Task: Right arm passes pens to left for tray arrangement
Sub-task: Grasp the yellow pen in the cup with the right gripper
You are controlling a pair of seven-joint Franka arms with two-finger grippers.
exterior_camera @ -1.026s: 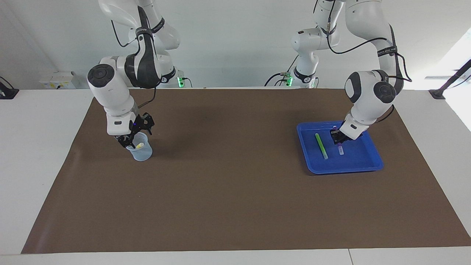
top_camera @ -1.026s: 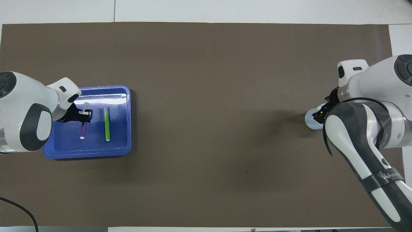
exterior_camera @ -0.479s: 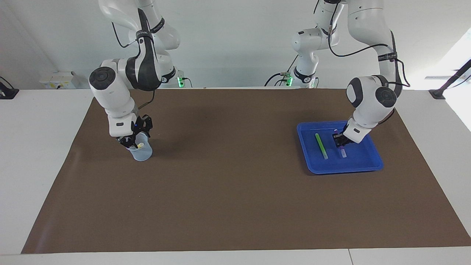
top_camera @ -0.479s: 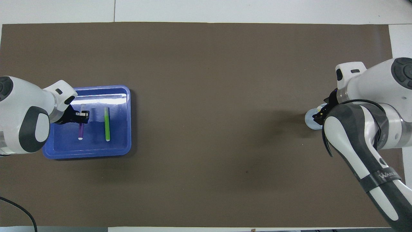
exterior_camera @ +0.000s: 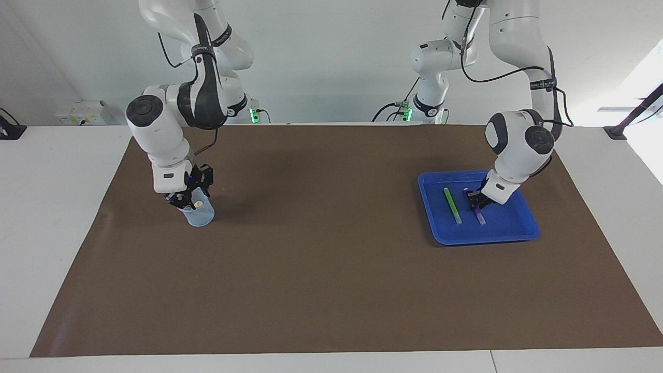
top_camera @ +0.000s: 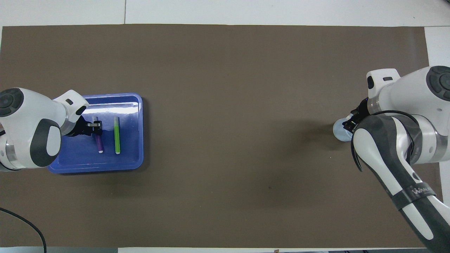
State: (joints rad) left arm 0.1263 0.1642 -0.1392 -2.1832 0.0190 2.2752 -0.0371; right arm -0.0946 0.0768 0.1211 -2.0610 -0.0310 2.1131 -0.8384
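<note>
The bright blue tray (exterior_camera: 523, 223) (top_camera: 135, 105) lies toward the left arm's end of the table. In it the green pen (exterior_camera: 452, 205) (top_camera: 116, 135) lies flat, and the purple pen (exterior_camera: 480, 216) (top_camera: 99, 144) is beside it. My left gripper (exterior_camera: 473, 201) (top_camera: 94, 125) is low in the tray, right at the purple pen. My right gripper (exterior_camera: 182, 199) (top_camera: 349, 123) reaches down into the small translucent cup (exterior_camera: 201, 215) (top_camera: 338, 133), where the yellow pen (exterior_camera: 197, 205) stands; whether it grips the pen I cannot tell.
A brown mat (exterior_camera: 321, 248) covers most of the white table. The cup stands toward the right arm's end, the tray at the other end, with a wide stretch of bare mat between them.
My left gripper has come down into the tray, and the purple pen has shifted closer to the green pen. My right gripper has sunk a little deeper into the cup.
</note>
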